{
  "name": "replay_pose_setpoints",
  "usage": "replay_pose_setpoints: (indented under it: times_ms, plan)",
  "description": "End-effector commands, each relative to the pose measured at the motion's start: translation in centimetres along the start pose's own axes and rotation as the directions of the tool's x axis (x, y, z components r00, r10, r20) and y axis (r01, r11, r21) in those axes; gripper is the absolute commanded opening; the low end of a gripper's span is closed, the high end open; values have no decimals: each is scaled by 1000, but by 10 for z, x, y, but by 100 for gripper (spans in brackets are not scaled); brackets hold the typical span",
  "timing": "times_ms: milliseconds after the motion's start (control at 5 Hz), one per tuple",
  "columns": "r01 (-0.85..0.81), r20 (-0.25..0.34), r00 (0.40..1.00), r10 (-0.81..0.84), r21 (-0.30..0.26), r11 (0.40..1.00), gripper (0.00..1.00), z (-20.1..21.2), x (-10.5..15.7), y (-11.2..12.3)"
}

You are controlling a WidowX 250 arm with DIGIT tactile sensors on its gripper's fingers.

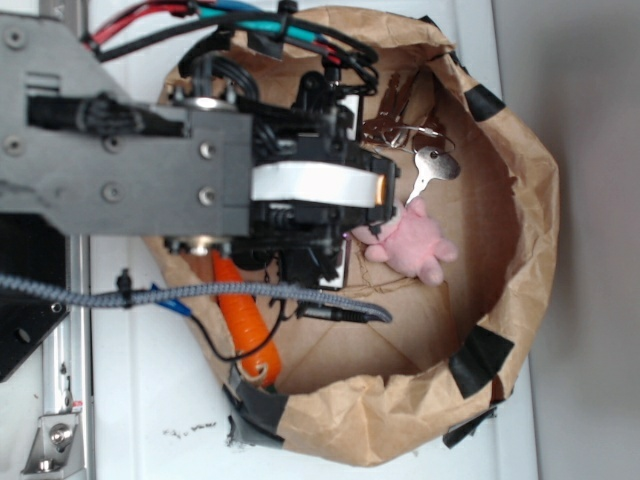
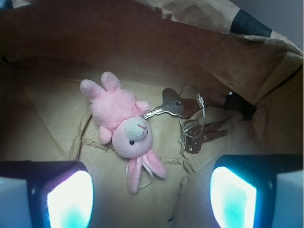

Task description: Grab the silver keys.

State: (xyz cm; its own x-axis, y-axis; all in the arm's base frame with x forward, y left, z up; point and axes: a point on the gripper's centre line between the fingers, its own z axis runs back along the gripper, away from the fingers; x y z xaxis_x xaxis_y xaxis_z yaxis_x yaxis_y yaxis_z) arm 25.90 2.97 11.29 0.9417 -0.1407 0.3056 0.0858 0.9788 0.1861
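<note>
So the biggest thing here is the brown paper bag (image 1: 520,200), rolled down into a kind of bowl with crumpled walls and black tape patches (image 1: 481,358) along the rim. It sits on a white tabletop (image 1: 140,400) and fills most of the exterior view. The walls rise all around, so the only open room is the flat paper floor in the middle, and in the wrist view that floor is bare in the lower centre, between the fingers.

The robot arm (image 1: 130,150) comes in from the left of the exterior frame and covers the left half of the bag. An orange carrot-like toy (image 1: 247,320) sticks out below it at the bag's lower left.

The gripper (image 2: 151,197) hangs over the floor with its fingers (image 2: 69,197) spread wide at the bottom corners of the wrist view, holding nothing and touching nothing.

The pink bunny (image 2: 124,128) lies in the centre of the wrist frame, head toward the camera.

The silver keys (image 2: 187,116) lie just right of the bunny, near the far right wall. The shiny round-headed key points at the bunny, its tip right at the plush, and the darker keys fan out on the ring toward the right.
</note>
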Motion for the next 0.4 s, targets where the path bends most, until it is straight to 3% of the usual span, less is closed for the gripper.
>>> replay_pose_setpoints:
  times_ms: [0,200]
  plan:
    - [-2,43,999,2,5,1000,100,13,10,2]
    - [-20,62,998,20,-6,1000,100,-11,14,13]
